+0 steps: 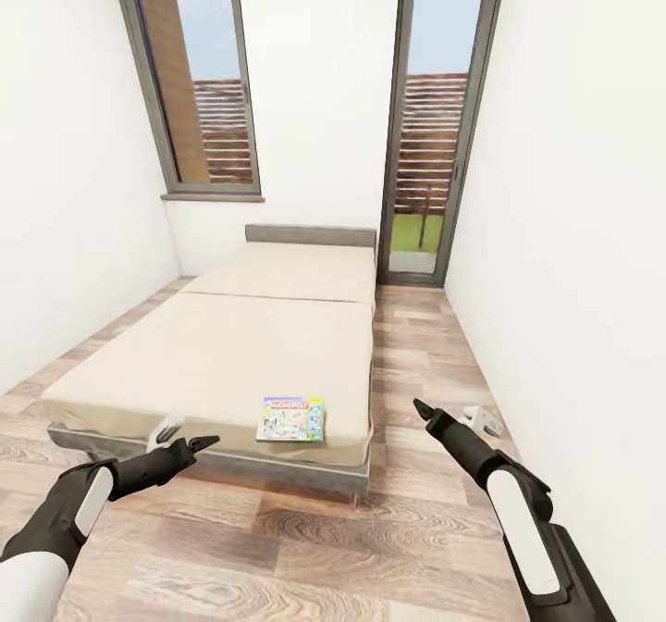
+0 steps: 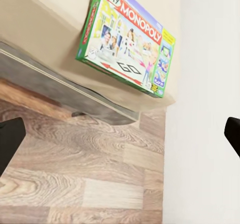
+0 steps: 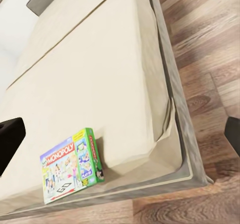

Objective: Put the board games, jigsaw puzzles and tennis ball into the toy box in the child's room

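White walls closed in the narrow room, with wood-plank floor (image 1: 305, 548) underfoot and two tall dark-framed windows (image 1: 190, 76) at about 11 and 1 o'clock in your head view. At 12 o'clock you had the bed (image 1: 231, 354), a beige mattress in two sections on a grey frame, its headboard (image 1: 310, 234) against the far wall. One board game, the Monopoly box (image 1: 291, 418), lay flat on the mattress near the foot edge, toward the bed's right corner, at roughly 6 o'clock from the bed's centre. Your left gripper (image 1: 190, 444) hung over the floor just short of the bed's foot, at about 7 o'clock from the box and apart from it; its wrist camera showed the box (image 2: 127, 41) beyond two dark fingertips (image 2: 10, 141) set wide apart, nothing between them. Your right gripper (image 1: 425, 411) hung over the floor off the bed's right corner, at about 3 o'clock from the box; its wrist camera also showed the box (image 3: 72, 165) with the fingertips (image 3: 9, 141) spread wide and empty.
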Robot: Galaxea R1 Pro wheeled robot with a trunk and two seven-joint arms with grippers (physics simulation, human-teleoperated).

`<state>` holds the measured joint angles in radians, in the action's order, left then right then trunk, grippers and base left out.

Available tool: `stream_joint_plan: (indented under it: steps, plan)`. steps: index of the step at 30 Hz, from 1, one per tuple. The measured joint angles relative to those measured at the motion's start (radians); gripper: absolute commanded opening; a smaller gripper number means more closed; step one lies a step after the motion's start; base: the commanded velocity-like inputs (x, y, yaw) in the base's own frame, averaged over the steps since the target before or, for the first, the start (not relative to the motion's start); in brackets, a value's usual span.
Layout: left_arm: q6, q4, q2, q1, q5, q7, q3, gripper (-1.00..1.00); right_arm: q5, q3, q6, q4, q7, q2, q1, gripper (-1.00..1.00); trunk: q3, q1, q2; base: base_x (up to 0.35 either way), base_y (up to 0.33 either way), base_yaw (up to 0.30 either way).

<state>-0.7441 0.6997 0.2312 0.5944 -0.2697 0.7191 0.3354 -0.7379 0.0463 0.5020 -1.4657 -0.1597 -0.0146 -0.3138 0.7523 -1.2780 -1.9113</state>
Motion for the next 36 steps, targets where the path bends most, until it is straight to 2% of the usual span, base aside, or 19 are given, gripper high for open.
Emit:
stream_joint_plan:
  steps: [10, 14, 17, 21, 28, 30, 36]
  plan:
    - [-0.005, 0.000, 0.000, 0.000, -0.001, 0.009, 0.000, 1.00, 0.000, 0.000, 0.000, 0.001, -0.001, 0.000, 0.000, 1.00, 0.031, -0.038, -0.070, 0.000, 0.000, 0.000]
    - [-0.017, 0.000, 0.004, 0.001, -0.009, 0.069, 0.000, 1.00, 0.000, 0.000, 0.000, 0.000, -0.001, 0.000, 0.000, 1.00, 0.044, -0.054, -0.098, 0.000, 0.000, 0.000]
    - [-0.045, 0.000, 0.007, 0.001, -0.012, 0.169, 0.000, 1.00, 0.000, 0.000, 0.000, 0.000, -0.001, 0.000, 0.000, 1.00, 0.053, -0.065, -0.119, 0.000, 0.000, 0.000]
    - [-0.067, 0.000, 0.021, 0.002, -0.012, 0.245, 0.001, 1.00, 0.000, 0.000, 0.000, 0.001, -0.001, 0.000, 0.000, 1.00, 0.066, -0.081, -0.147, 0.000, 0.000, 0.000]
    - [-0.081, 0.000, 0.036, 0.002, -0.022, 0.287, 0.003, 1.00, 0.000, 0.000, 0.000, 0.000, 0.000, 0.000, 0.000, 1.00, 0.088, -0.107, -0.196, 0.000, 0.000, 0.000]
    - [-0.082, 0.000, 0.040, 0.002, -0.037, 0.290, 0.004, 1.00, 0.000, 0.000, 0.000, 0.000, 0.000, 0.000, 0.000, 1.00, 0.094, -0.115, -0.210, 0.000, 0.000, 0.000]
    - [-0.087, 0.000, 0.044, 0.002, -0.115, 0.293, 0.019, 1.00, 0.000, 0.000, 0.000, 0.000, -0.001, 0.000, 0.000, 1.00, 0.113, -0.138, -0.252, 0.000, 0.000, 0.000]
